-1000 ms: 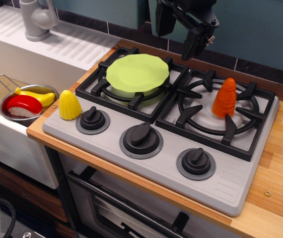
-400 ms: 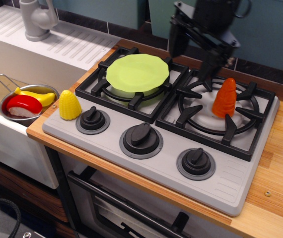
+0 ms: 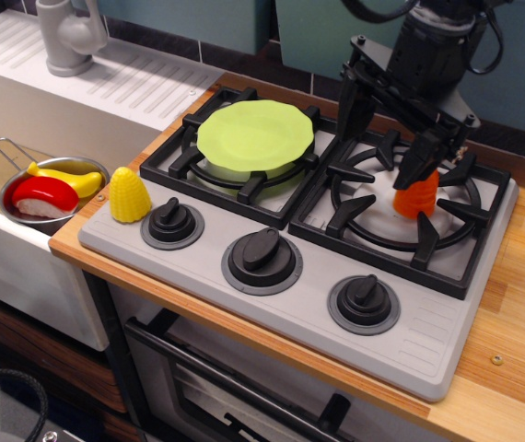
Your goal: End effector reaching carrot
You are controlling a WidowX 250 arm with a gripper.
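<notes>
The orange toy carrot point(image 3: 416, 198) stands upright on the right burner grate of the toy stove point(image 3: 428, 318). My black gripper point(image 3: 382, 155) hangs over that burner on its bulky cabled arm, with the two long fingers spread apart, open and empty. The right finger point(image 3: 425, 157) lies in front of the carrot's tip and hides it; whether it touches the carrot I cannot tell. The left finger point(image 3: 350, 106) points down at the gap between the two burners, to the left of the carrot.
A light green plate point(image 3: 255, 133) lies on the left burner. A yellow toy corn point(image 3: 128, 195) stands at the stove's front left corner. A small metal pot point(image 3: 23, 219) with toy food sits in the sink at left. A grey faucet point(image 3: 67, 37) stands at back left. Three black knobs point(image 3: 262, 258) line the front.
The gripper has moved right and down from behind the plate to the right burner. Its right finger now covers the carrot's tip. The carrot has not moved.
</notes>
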